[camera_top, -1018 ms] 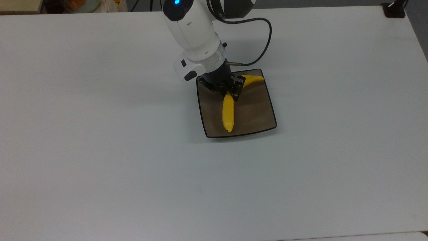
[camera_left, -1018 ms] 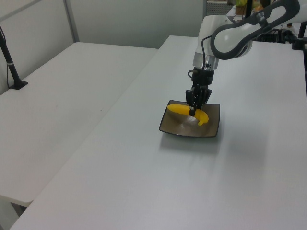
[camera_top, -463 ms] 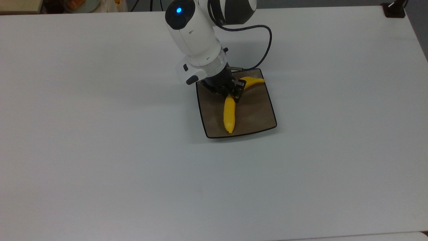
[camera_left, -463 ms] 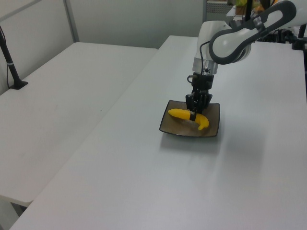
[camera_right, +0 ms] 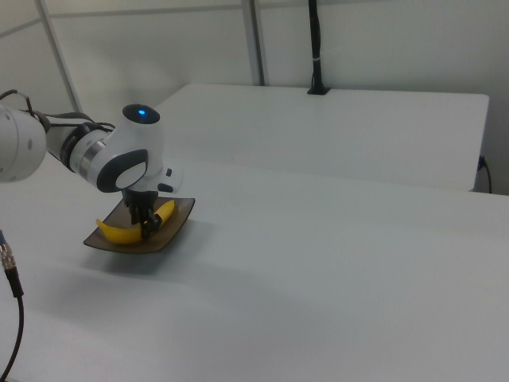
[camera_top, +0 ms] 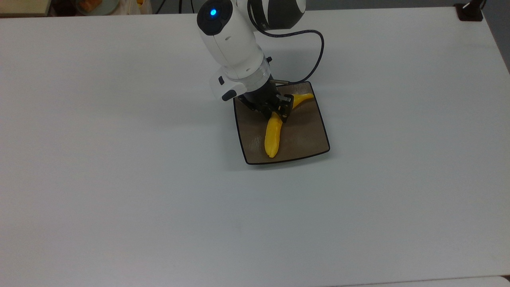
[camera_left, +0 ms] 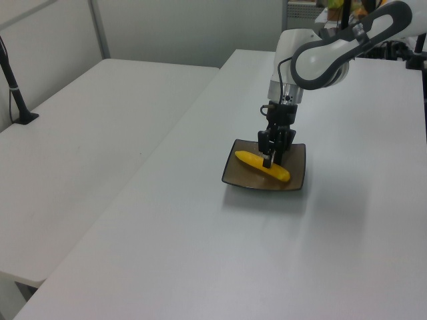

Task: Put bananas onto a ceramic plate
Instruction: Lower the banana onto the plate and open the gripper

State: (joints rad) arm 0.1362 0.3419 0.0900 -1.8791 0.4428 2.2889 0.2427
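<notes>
- Plate (camera_top: 306, 135) w/ banana (camera_top: 272, 137) in it: square, grey-brown, dark rim, sits flat on white table (camera_top: 119, 179), a bit right of centre and toward far edge in the top view.
- Banana lies on plate surface, curved; one end near plate's near edge, other end (camera_top: 305, 97) up by far-right corner in the top view. Mid part hidden under the gripper.
- In the left view banana (camera_left: 262, 167) runs across plate (camera_left: 297, 179) from the left view's left to its right, inside the rim.
- In the right view banana (camera_right: 119, 232) sits in plate (camera_right: 181, 213), yellow showing on both sides of the fingers.
- Gripper (camera_top: 275, 111) straight over banana's bend, fingers (camera_top: 283, 108) down either side of it. Partly open and still opening around the banana, letting go of it.
- Same gripper in the left view (camera_left: 269, 155) points down onto the banana's middle; in the right view (camera_right: 145, 225) it blocks the banana's centre.
- Arm (camera_top: 233, 44) white, blue light on top, leans in from the far side; hides plate's far-left corner in the top view.
- Black cable (camera_top: 316, 52) loops from the arm over the table just beyond the plate.
- Second white table (camera_left: 87, 133) at the left view's left, w/ a dark post (camera_left: 17, 93) on it.
- Same post (camera_right: 316, 48) at far end of the other table in the right view, well apart from the plate.
</notes>
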